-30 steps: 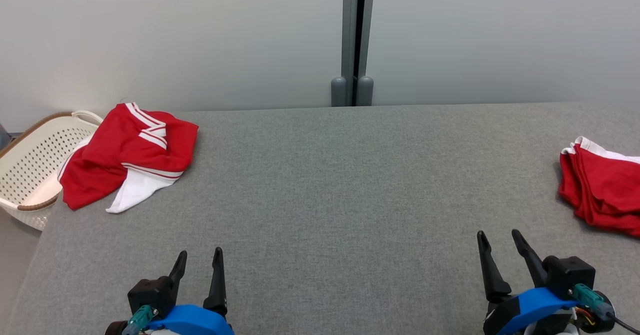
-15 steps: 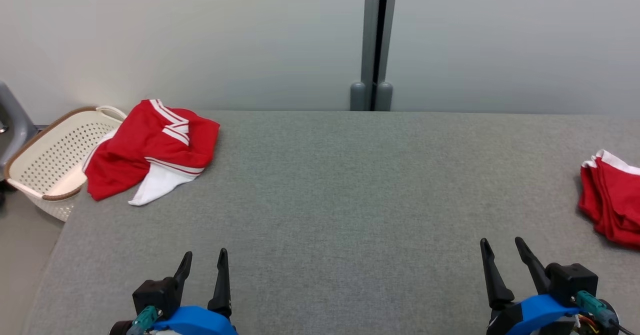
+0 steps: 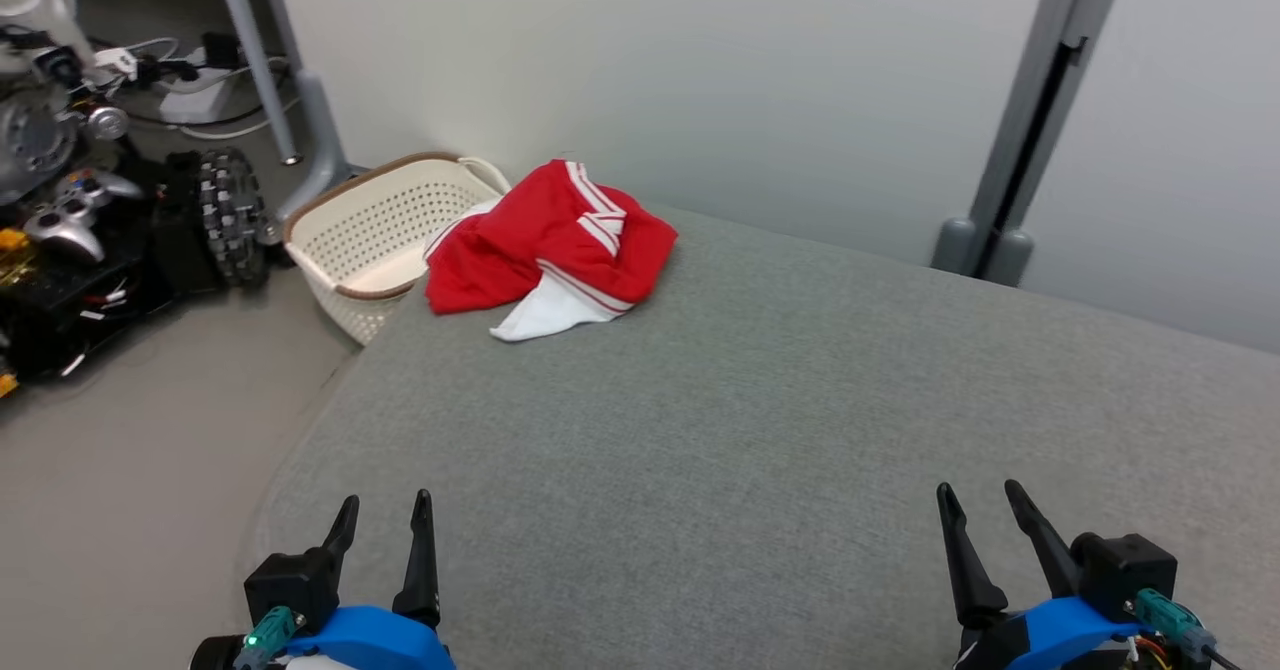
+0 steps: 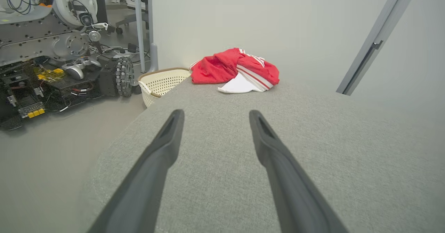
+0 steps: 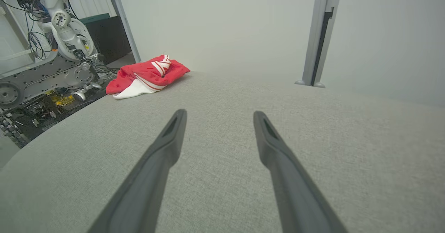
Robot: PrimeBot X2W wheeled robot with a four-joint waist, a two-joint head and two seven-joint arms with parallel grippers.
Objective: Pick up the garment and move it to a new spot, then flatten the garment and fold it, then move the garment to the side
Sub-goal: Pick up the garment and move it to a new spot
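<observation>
Both jaws gape empty over woven grey table (image 3: 760,430); crumpled red-white garment (image 3: 540,240) lies beside perforated basket (image 3: 350,240).

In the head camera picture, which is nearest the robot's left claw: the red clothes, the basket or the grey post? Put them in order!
From the left gripper:
1. Red-and-white garment, at the far left corner of the table.
2. Cream laundry basket, just off that corner; too close to the garment to rank them apart.
3. Grey post, far right behind the table, clearly farthest.

Blue wrists (image 3: 375,640), dark tapered fingers (image 3: 421,562); teal connectors (image 3: 1160,611)
</observation>
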